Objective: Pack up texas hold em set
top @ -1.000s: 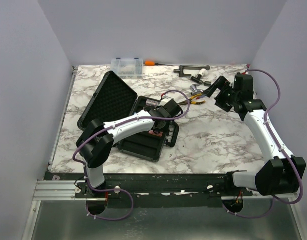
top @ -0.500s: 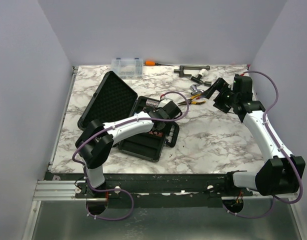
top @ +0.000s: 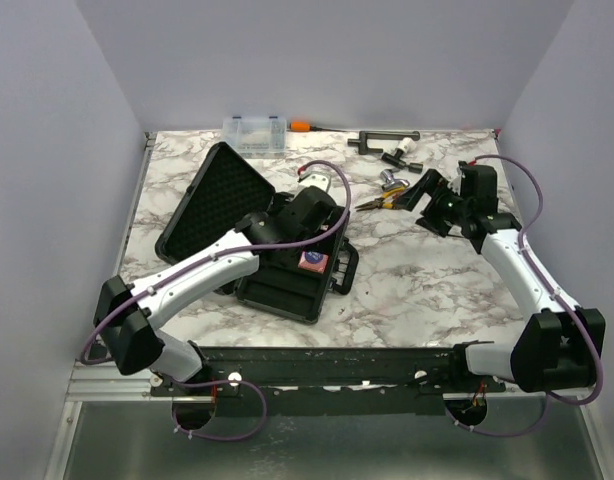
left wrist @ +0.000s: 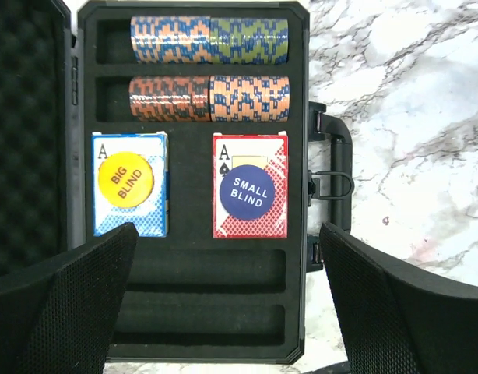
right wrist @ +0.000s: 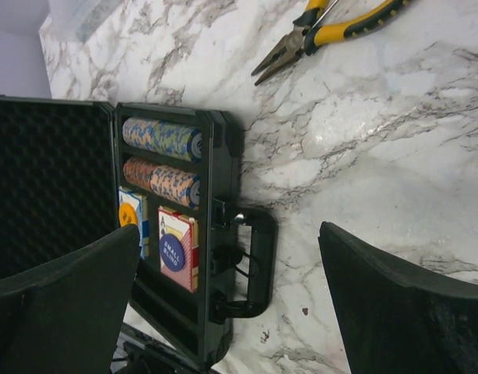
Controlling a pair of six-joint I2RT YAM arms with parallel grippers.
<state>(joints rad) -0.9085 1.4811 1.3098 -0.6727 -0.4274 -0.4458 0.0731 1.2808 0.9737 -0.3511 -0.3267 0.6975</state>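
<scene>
Case (left wrist: 200, 251) w/ decks (left wrist: 251, 226), chips (left wrist: 209, 40), discs (left wrist: 247, 192)

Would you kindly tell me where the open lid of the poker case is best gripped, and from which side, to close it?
Probably the lid at its outer long rim, the edge farthest from the chip tray, approached from the left. The lid lies folded back with its inside facing up, so that thin upright wall offers a pinch, one finger inside, one outside.
</scene>
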